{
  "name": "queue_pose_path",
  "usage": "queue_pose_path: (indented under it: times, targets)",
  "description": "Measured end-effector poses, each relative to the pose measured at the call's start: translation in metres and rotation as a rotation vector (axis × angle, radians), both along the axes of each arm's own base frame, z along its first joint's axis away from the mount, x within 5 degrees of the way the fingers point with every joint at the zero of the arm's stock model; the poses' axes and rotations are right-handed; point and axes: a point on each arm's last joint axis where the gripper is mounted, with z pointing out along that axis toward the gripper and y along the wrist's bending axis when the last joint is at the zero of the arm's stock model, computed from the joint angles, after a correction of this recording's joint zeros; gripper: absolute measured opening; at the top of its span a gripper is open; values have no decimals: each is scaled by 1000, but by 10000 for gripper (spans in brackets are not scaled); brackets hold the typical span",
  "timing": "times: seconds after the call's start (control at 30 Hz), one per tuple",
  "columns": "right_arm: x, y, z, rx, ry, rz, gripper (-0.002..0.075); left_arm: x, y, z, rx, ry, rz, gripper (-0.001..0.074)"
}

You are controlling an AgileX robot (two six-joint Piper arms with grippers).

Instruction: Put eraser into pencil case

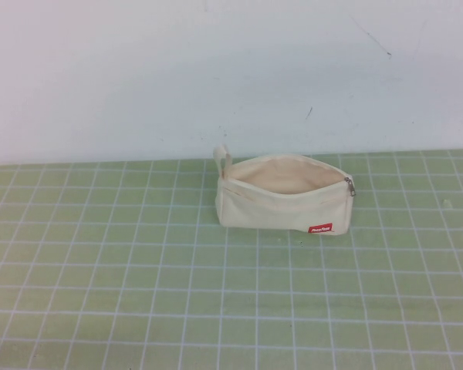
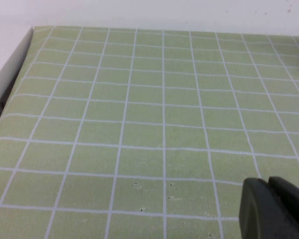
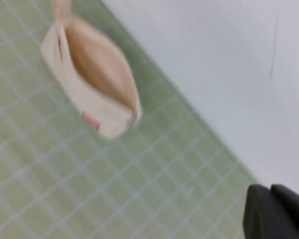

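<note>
Green gridded bench [image 1: 100, 293] carries the cream pencil case [image 1: 282, 196], unzipped and gaping upward near the back wall [image 1: 216, 69]. The eraser appears in no view. Left tool [image 2: 275, 209] and right tool [image 3: 276, 213]: both closed and empty. Risk: the soft pouch mouth sagging shut and blocking insertion.

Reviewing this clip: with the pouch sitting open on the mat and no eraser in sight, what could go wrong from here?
1. The eraser shows in no view; it may already be inside the pencil case, or missing, so success cannot be confirmed.
2. The pencil case stands unzipped near the back wall; a nudge could tip it.
3. The left gripper and right gripper show only at their wrist views' edges, neither arm visible from the high view.
</note>
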Motion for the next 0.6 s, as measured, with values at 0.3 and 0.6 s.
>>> queue_pose_path:
  times: [0.3, 0.6]
  targets:
    - [-37, -13, -15, 129, 136, -94, 1, 0, 0, 0, 0, 0, 0, -1]
    - [-23, 2, -31, 157, 233, -62, 1, 0, 0, 0, 0, 0, 0, -1]
